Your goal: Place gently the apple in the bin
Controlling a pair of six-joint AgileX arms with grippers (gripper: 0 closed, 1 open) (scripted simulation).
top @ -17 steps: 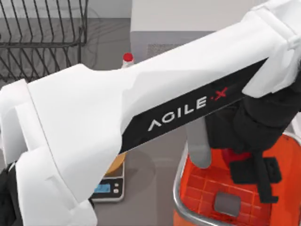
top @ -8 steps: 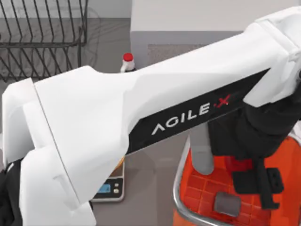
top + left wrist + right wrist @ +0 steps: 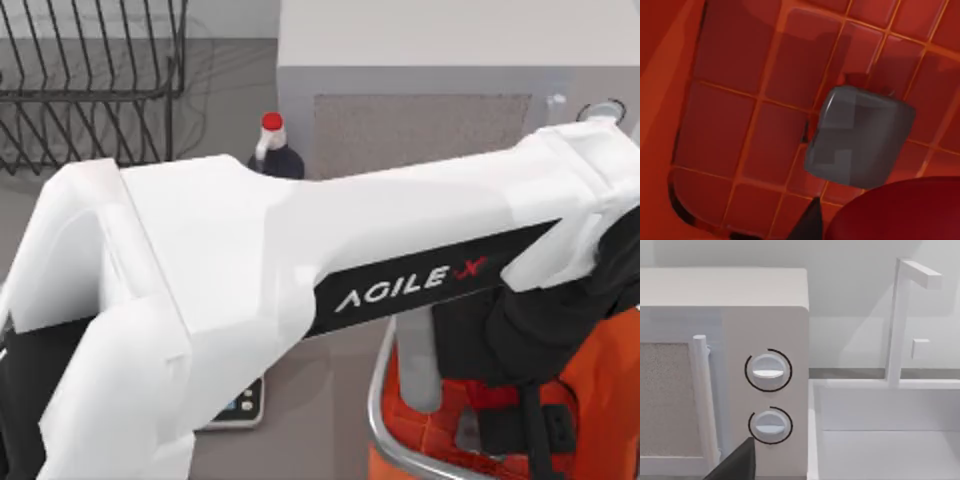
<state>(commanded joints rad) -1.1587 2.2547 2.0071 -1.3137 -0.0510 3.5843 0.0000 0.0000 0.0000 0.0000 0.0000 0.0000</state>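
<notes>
Round dark-red apple (image 3: 900,212) | clamped in my left gripper (image 3: 505,395) (inside bin) | over orange-red gridded plastic bin (image 3: 740,125) floor

The red apple (image 3: 900,212) hangs just above the orange-red bin's (image 3: 378,395) gridded floor.

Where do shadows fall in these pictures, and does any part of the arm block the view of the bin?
Top view: the left arm's white link crosses the picture and covers much of the bin; its shadow darkens the table by the scale. Left wrist view: shadow lies over the bin's grid floor around the grey square, with the apple close in front. Right wrist view: evenly lit microwave.
</notes>
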